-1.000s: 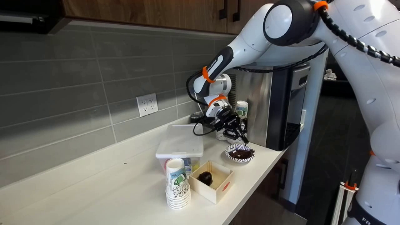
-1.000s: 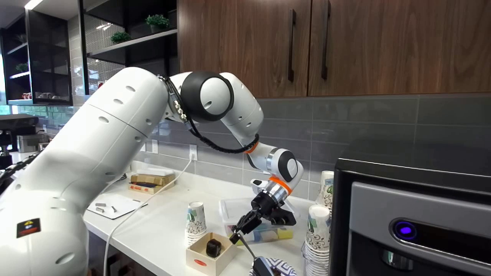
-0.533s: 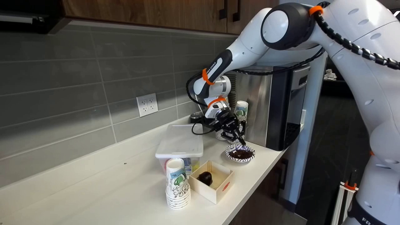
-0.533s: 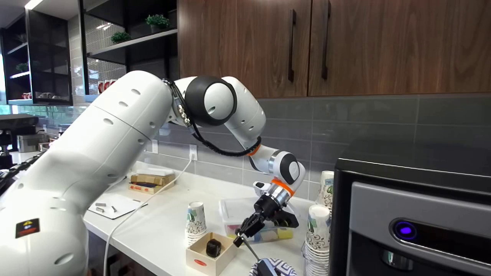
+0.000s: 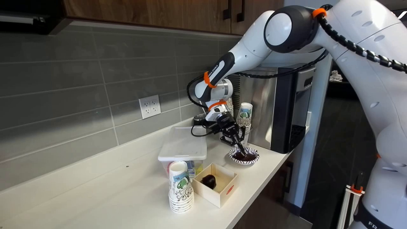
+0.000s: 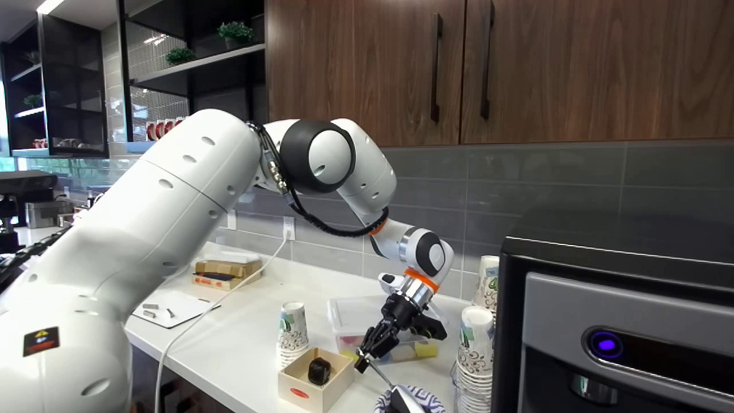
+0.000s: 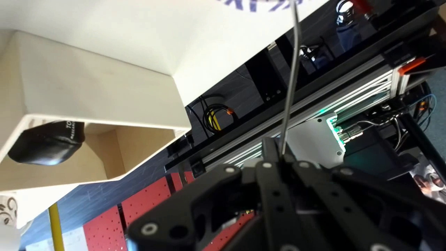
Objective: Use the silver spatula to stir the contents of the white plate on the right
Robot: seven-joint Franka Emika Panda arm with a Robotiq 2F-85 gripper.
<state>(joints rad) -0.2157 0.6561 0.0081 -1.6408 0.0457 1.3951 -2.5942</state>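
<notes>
The white plate, a small round dish with a purple zigzag rim (image 5: pixel 244 163), stands on the counter with dark crumbly contents (image 5: pixel 251 157). Its rim also shows in an exterior view (image 6: pixel 429 397) and at the top of the wrist view (image 7: pixel 252 5). The silver spatula (image 6: pixel 406 400) slants down from my gripper (image 6: pixel 363 362) with its flat blade over the dish. Its thin shaft (image 7: pixel 293 69) rises from between my fingertips (image 7: pixel 281 151) in the wrist view. The gripper (image 5: pixel 243 151) is shut on the shaft, low by the dish. Whether the blade touches the contents is hidden.
A light wooden box (image 5: pixel 233 187) holding a dark object (image 5: pixel 209 181) stands beside the dish. A cup stack (image 5: pixel 180 194) and a lidded clear container (image 5: pixel 182 152) are near. More cups (image 6: pixel 476 344) and a large metal machine (image 5: pixel 259 111) stand behind the dish.
The gripper has moved lower toward the dish, drifting left in an exterior view and right in an exterior view. The spatula has moved with it, and its blade now looks brighter.
</notes>
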